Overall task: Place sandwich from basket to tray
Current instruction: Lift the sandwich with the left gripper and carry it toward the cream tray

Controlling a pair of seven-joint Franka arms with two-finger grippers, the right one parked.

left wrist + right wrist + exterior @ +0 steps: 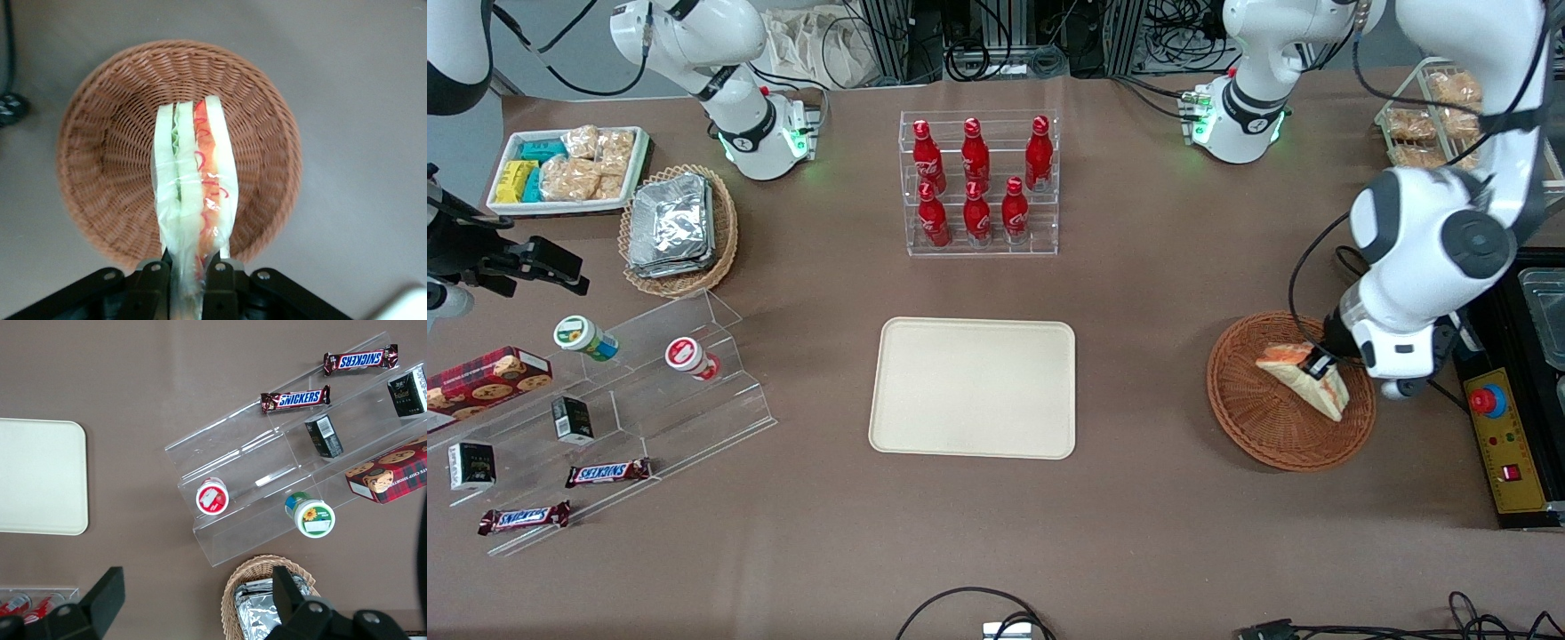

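Note:
The sandwich (1321,396), a clear-wrapped white bread wedge with orange-red and green filling, is held over the round brown wicker basket (1254,418) toward the working arm's end of the table. My left gripper (1319,364) is shut on the sandwich's narrow end. In the left wrist view the fingers (217,270) pinch the wrapped sandwich (193,180), which hangs edge-on above the basket's inside (107,153). The cream-beige tray (974,387) lies flat in the table's middle, bare, and also shows in the right wrist view (37,477).
A clear rack of red bottles (978,182) stands farther from the front camera than the tray. A yellow and black control box (1498,444) sits beside the basket. A paler basket of foil packets (679,229), a white snack tray (565,169) and an acrylic stand (631,400) lie toward the parked arm's end.

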